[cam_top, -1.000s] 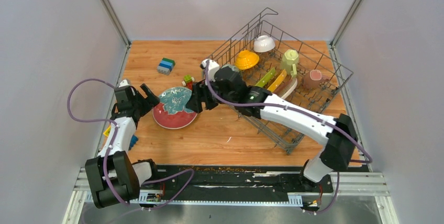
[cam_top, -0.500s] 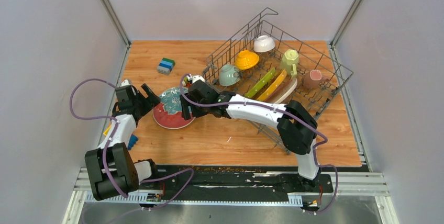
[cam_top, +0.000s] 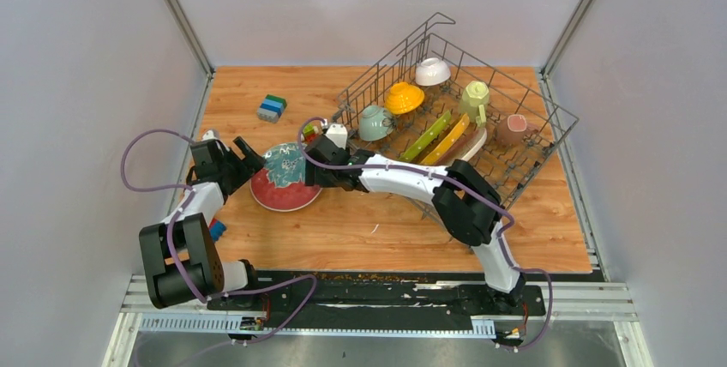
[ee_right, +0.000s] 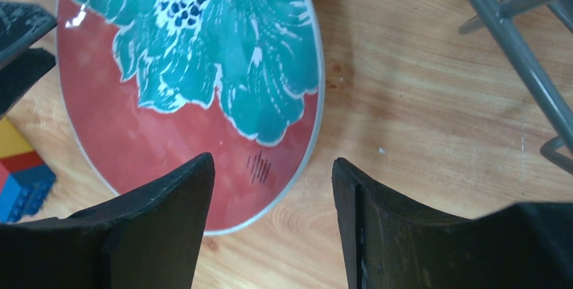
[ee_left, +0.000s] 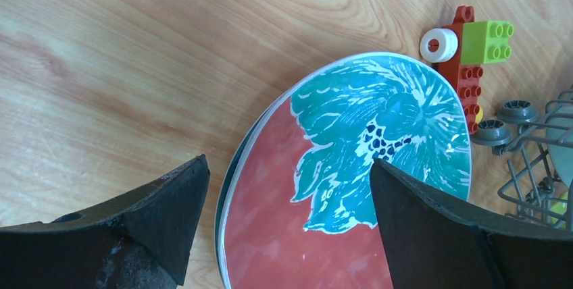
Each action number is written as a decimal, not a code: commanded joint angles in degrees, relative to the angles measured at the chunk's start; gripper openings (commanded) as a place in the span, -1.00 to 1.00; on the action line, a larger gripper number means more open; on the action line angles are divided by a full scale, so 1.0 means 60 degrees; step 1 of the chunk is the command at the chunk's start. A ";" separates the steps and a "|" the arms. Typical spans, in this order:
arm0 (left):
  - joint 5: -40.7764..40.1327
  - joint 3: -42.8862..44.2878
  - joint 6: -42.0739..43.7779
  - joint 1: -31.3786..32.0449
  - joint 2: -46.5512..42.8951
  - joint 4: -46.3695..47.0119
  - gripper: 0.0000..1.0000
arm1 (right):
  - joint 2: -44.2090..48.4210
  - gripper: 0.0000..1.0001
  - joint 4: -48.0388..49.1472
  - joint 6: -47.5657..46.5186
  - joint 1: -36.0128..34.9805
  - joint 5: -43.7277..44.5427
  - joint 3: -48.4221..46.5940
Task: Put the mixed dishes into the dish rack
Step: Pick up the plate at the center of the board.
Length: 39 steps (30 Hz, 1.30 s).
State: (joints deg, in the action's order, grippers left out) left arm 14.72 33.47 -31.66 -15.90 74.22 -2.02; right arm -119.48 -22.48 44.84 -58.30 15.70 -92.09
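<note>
Lying flat on wooden tabletop [cam_top: 343, 221], near grey wire dish rack [cam_top: 549, 152]: red round ceramic plate with teal flower print [cam_top: 285, 180], not yet loaded. Flat rim probably hard to pinch, so plate is flanked. Left gripper [ee_left: 287, 174] spread wide at left edge, right gripper [ee_right: 273, 167] parted over right edge. Nothing grasped.

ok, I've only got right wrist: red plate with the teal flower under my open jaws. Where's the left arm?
Observer: The left gripper is at the plate, on the rim opposite you, jaws open, gripping nothing.
Operator: What's in the rack?
Observer: The dish rack holds a teal mug, yellow bowl, white bowl, pale-green mug and pink mug, plus plates standing between tines.
Operator: Anything behind the plate?
Observer: Red and green toy blocks lie at its far rim, between it and the rack.
</note>
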 commanded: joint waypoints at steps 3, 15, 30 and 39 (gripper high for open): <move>0.0503 -0.0082 -0.0033 -0.0061 0.0256 0.0880 0.88 | -0.0701 0.22 0.0226 0.1049 0.0049 0.0882 -0.0647; 0.1058 -0.0125 0.0301 -0.0064 0.0684 0.1032 0.65 | -0.0959 -0.10 0.0811 0.1373 0.0094 0.1041 -0.0154; 0.1522 -0.0174 0.0404 -0.0060 0.0907 0.1118 0.13 | -0.0853 -0.78 0.1161 0.1084 0.0078 0.1173 0.0145; 0.1445 -0.0074 0.0394 -0.0069 0.0670 0.0868 0.47 | -0.0187 -1.00 0.1356 0.0339 0.0000 0.1398 0.0634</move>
State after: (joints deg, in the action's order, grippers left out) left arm 19.77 32.93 -28.91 -16.99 79.70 3.31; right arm -123.24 -15.22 49.36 -57.74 24.40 -90.15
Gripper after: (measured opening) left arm 0.687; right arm 0.102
